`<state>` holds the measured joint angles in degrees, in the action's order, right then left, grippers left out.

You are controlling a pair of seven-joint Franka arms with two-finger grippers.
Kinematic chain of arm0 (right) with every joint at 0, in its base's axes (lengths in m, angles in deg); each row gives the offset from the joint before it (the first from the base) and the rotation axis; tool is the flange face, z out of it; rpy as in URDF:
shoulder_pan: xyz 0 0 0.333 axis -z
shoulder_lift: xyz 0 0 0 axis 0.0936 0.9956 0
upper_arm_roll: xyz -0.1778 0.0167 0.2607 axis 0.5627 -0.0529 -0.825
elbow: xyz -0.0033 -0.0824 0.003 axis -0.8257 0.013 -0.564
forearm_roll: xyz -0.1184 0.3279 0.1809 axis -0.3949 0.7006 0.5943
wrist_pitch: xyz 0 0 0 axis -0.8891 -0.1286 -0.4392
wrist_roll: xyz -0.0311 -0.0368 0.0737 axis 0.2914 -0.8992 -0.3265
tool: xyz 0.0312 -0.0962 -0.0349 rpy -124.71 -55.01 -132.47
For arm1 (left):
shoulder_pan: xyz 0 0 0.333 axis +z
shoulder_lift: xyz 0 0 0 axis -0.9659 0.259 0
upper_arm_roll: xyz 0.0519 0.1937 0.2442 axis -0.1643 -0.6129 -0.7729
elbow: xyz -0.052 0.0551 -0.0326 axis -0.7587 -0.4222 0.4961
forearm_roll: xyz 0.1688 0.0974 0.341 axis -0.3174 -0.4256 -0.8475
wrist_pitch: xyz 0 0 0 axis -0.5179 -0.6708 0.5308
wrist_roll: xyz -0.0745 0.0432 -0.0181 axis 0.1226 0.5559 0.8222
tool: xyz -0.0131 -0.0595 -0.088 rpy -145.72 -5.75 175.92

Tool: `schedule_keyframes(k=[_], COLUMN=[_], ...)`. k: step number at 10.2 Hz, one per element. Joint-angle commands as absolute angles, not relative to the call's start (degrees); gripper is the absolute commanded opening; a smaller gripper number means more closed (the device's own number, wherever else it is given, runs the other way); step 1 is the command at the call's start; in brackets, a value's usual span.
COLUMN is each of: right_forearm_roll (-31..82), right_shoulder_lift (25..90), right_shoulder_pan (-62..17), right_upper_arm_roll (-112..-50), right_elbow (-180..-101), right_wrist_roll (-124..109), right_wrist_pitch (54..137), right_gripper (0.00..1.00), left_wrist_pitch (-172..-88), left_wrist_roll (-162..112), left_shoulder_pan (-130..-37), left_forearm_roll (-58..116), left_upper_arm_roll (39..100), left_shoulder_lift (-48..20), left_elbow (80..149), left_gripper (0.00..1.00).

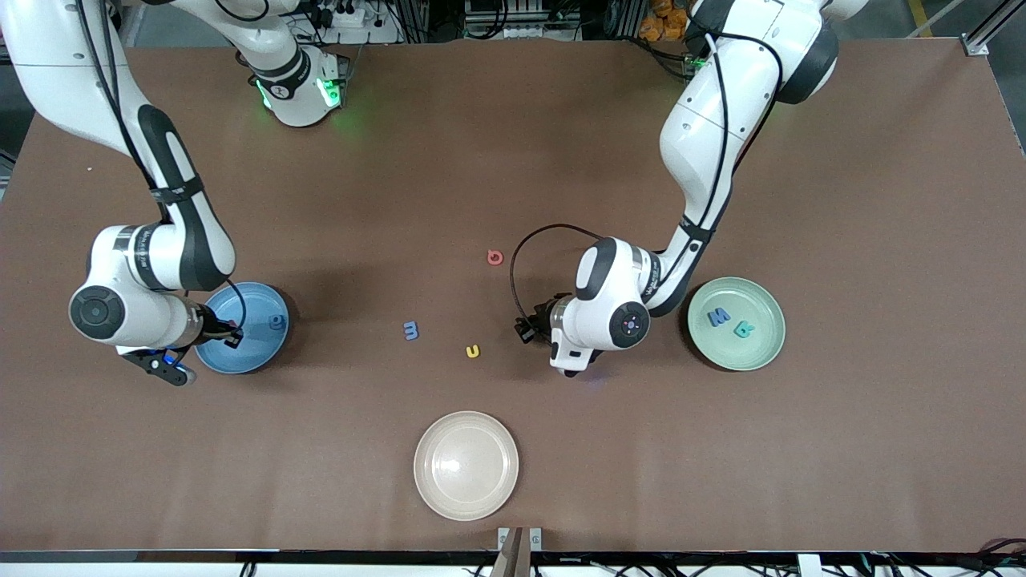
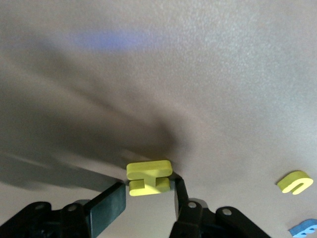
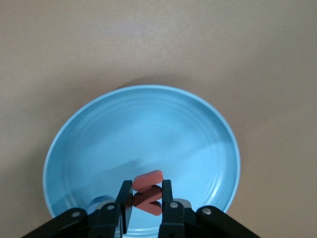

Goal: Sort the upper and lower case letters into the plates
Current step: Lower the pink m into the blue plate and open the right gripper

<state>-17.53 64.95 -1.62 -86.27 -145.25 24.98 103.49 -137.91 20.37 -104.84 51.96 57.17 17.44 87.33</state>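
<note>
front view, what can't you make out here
- Left gripper: front view, hidden under its own wrist; the yellow letter between its open fingers shows only in the left wrist view.
- Right gripper: front view, red letter too small to read, over the blue plate.
- Letter on that plate: too small.

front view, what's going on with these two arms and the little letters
The right gripper holds a small red-pink zigzag letter over the sky blue round plate, which already has a blue letter in it. The left gripper is closing on a yellow H-shaped letter at the table. The pale mint green plate holds a blue and a teal letter. Three letters lie loose on the brown table.
</note>
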Motion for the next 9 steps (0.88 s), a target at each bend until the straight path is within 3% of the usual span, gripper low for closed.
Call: schedule_keyframes(k=[1, 2, 3, 6, 9], right_forearm_roll=[-18.45, -18.45, -18.45, -18.02, -17.23], right_shoulder_lift=[64.47, 64.3, 63.95, 63.59, 64.21], right_shoulder_pan=[0.08, -0.01, 0.16, -0.53, -8.85], right_upper_arm_roll=[-87.36, -87.36, -87.36, -87.8, -88.15], right_elbow=[-146.04, -146.12, -146.12, -145.42, -143.06], right_wrist_roll=[23.35, 23.35, 23.09, 21.77, 22.73], right_wrist_pitch=[104.09, 103.3, 102.25, 101.62, 102.33], right_gripper=[0.19, 0.73, 1.0, 1.0, 1.0], left_wrist_pitch=[-138.08, -138.08, -138.08, -138.16, -138.16], left_wrist_roll=[19.49, 19.4, 19.49, 19.66, 20.89], left_shoulder_pan=[-103.56, -103.56, -103.56, -104.25, -104.52], left_forearm_roll=[52.64, 52.64, 52.64, 52.72, 52.9], left_upper_arm_roll=[55.74, 55.74, 55.74, 55.83, 56.44], left_shoulder_lift=[18.27, 18.27, 18.27, 18.45, 18.27], left_elbow=[86.96, 86.96, 86.96, 86.88, 86.88], left_gripper=[0.48, 0.48, 0.48, 0.48, 0.48])
